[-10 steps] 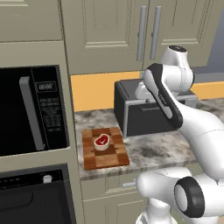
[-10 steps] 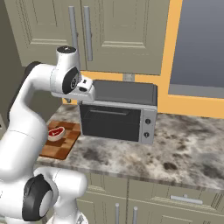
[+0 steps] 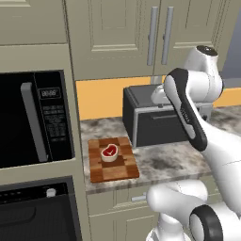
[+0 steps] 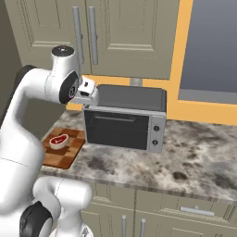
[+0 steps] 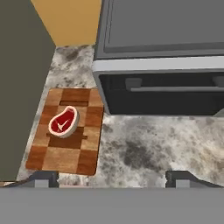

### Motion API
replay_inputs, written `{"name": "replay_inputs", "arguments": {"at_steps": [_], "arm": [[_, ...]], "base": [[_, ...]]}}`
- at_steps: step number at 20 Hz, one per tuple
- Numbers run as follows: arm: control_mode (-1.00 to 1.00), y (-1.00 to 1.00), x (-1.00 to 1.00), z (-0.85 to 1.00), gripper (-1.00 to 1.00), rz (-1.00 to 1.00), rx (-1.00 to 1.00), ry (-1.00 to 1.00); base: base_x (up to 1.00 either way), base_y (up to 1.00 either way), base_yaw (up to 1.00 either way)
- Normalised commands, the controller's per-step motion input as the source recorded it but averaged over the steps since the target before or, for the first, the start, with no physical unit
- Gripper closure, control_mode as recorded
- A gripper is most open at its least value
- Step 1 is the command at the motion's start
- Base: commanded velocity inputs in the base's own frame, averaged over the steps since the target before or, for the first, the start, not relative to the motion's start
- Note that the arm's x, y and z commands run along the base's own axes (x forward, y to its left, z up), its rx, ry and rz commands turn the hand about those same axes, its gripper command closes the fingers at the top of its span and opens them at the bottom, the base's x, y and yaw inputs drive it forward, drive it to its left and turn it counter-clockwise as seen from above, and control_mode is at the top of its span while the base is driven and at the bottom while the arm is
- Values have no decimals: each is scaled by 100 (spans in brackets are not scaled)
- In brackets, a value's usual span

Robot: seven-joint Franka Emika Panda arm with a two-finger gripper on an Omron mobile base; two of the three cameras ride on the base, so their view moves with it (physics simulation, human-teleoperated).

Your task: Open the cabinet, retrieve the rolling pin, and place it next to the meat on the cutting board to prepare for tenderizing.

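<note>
Gripper [image 5: 111,177] jaws stand wide apart and hold nothing, and the arm has visibly drawn back over the last half second, hovering above the counter. Meat [image 3: 109,152] lies on the cutting board [image 3: 113,160], left of the toaster oven [image 4: 124,118]. The cabinet [image 3: 141,35] above is shut, so opening it comes first.

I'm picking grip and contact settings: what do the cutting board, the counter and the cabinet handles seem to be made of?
The cutting board looks like wood with a matte finish, built of light and dark brown checkered blocks. The counter looks like polished stone, perhaps granite, given its mottled grey and dark speckling. The cabinet handles look like brushed metal: long silver bars with a soft sheen. All rendered, so only by look.
</note>
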Motion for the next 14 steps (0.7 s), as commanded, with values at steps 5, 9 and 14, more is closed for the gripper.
{"name": "replay_inputs", "arguments": {"at_steps": [5, 9, 14], "arm": [[-100, 0, -59, 66, -100, 0, -2, -58], [-100, 0, -43, 78, -100, -2, -11, -58], [-100, 0, -52, 93, -100, -3, -10, -54]], "base": [[0, 0, 0], [0, 0, 0], [0, 0, 0]]}}
